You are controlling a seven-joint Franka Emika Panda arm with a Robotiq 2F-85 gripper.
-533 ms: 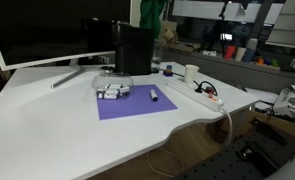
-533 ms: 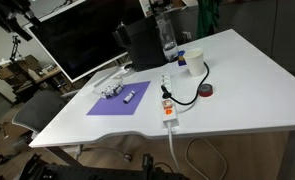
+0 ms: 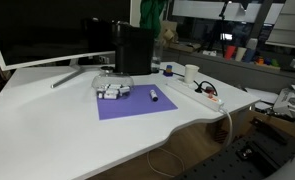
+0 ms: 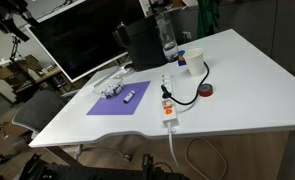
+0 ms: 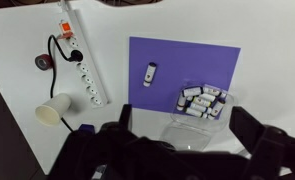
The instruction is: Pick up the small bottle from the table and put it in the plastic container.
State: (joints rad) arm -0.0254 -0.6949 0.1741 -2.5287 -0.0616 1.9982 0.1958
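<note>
The small bottle (image 3: 153, 95) (image 4: 129, 97) (image 5: 150, 74), white with a dark end, lies on a purple mat (image 5: 187, 52) on the white table (image 3: 47, 120) (image 4: 249, 90). The plastic container (image 3: 111, 91) (image 4: 111, 90) (image 5: 203, 103) sits at the mat's edge and holds several similar bottles. My gripper (image 5: 187, 135) shows in the wrist view. It hangs high above the table with its dark fingers spread wide and nothing between them. The container and its clear lid show between the fingers, and the bottle is farther off.
A white power strip (image 3: 199, 92) (image 4: 168, 102) (image 5: 82, 65) with a black cable lies beside the mat. A white cup (image 3: 191, 73) (image 4: 183, 60) (image 5: 55, 112), a tall black box (image 3: 133, 50) (image 4: 142, 45) and a monitor (image 3: 47, 30) (image 4: 77, 40) stand nearby.
</note>
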